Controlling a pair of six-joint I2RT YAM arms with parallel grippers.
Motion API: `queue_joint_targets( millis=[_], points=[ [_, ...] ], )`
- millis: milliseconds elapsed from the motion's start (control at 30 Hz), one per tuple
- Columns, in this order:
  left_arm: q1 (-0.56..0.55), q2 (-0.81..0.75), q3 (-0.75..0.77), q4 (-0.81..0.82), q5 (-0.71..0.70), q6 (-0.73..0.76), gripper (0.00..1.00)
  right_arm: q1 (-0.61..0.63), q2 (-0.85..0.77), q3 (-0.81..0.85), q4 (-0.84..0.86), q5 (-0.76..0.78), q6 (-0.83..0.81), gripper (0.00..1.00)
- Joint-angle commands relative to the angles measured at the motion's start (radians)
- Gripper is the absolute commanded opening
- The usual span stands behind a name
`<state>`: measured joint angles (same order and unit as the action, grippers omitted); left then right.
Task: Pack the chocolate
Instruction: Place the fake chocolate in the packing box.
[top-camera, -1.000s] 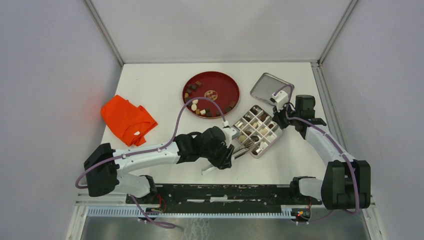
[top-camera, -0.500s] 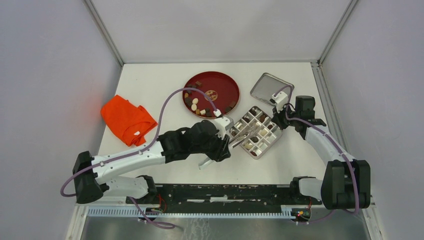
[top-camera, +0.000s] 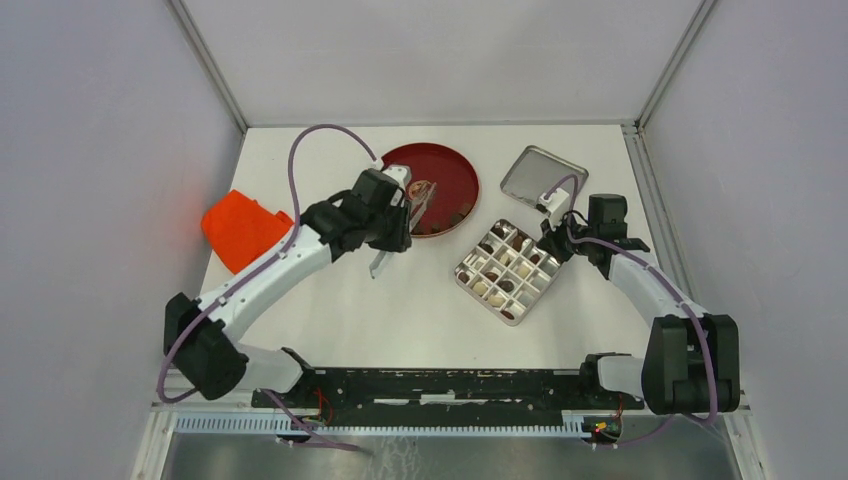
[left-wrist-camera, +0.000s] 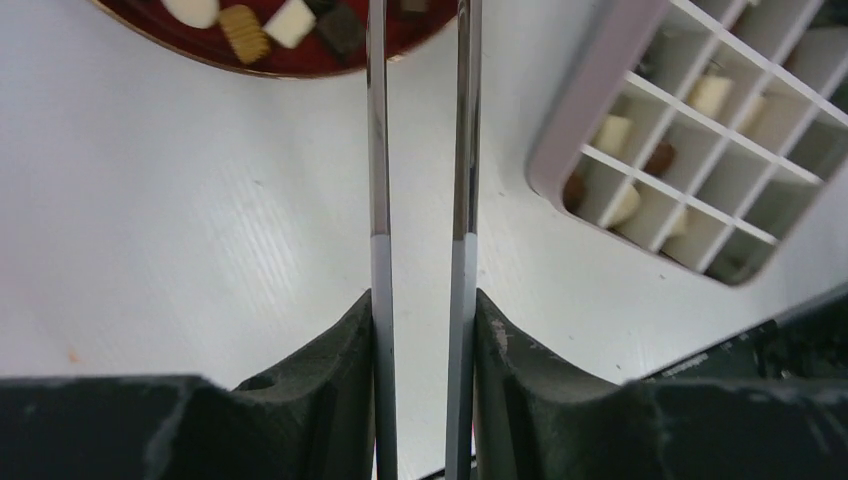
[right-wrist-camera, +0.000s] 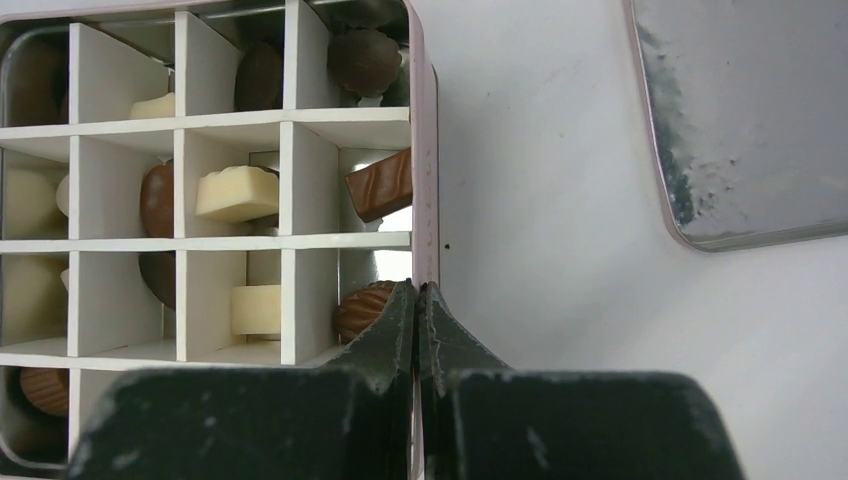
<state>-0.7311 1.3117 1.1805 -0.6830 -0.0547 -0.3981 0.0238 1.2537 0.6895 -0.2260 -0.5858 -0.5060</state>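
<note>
From above, the divided tin (top-camera: 507, 270) lay on the white worktop (top-camera: 330, 300), holding chocolate (top-camera: 507, 285) in several of its cells. The right gripper (top-camera: 553, 236) was at the tin's far-right corner. The loose metal lid (top-camera: 543, 178) lay just beyond the tin, the red plate (top-camera: 450, 170) to its far left with more pieces on it, and the orange cloth (top-camera: 243, 232) well to the tin's left. The left gripper (top-camera: 400, 222) hung over the plate's near-left edge, clamped on the tweezers (top-camera: 379, 263), whose tips pointed onto the plate. In the left wrist view, the gripper (left-wrist-camera: 420, 335) was closed narrowly on the tweezers (left-wrist-camera: 378, 150), both steel arms running parallel with a gap between them. Nothing could be seen between the arms, though the tips were out of frame. The tin (left-wrist-camera: 590, 130) was to their right, and cream and brown pieces (left-wrist-camera: 245, 32) sat on the plate (left-wrist-camera: 300, 68) to the tin's left. In the right wrist view, the gripper (right-wrist-camera: 418, 300) was pinched tight on the tin's rim (right-wrist-camera: 425, 150). White (right-wrist-camera: 235, 193) and brown (right-wrist-camera: 380, 185) pieces sat in cells beside it, and the lid (right-wrist-camera: 740, 120) lay apart to the tin's right.
</note>
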Motion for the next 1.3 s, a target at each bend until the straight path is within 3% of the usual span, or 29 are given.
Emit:
queue_joint_targets(
  millis=[0,167,467,1267],
  points=[
    [0.118,0.097,0.125,-0.089,0.072,0.121,0.4,-0.003,0.01,0.022,0.034,-0.055,-0.014,0.0],
    [0.19,0.169,0.192,-0.197,0.063,0.198,0.4,-0.002,0.019,0.024,0.032,-0.057,-0.014,0.0],
    [0.204,0.245,0.249,-0.311,-0.007,0.345,0.4,-0.003,0.036,0.025,0.02,-0.071,-0.02,0.0],
    [0.17,0.361,0.347,-0.389,-0.064,0.379,0.41,-0.002,0.055,0.027,0.017,-0.059,-0.022,0.0]
  ],
)
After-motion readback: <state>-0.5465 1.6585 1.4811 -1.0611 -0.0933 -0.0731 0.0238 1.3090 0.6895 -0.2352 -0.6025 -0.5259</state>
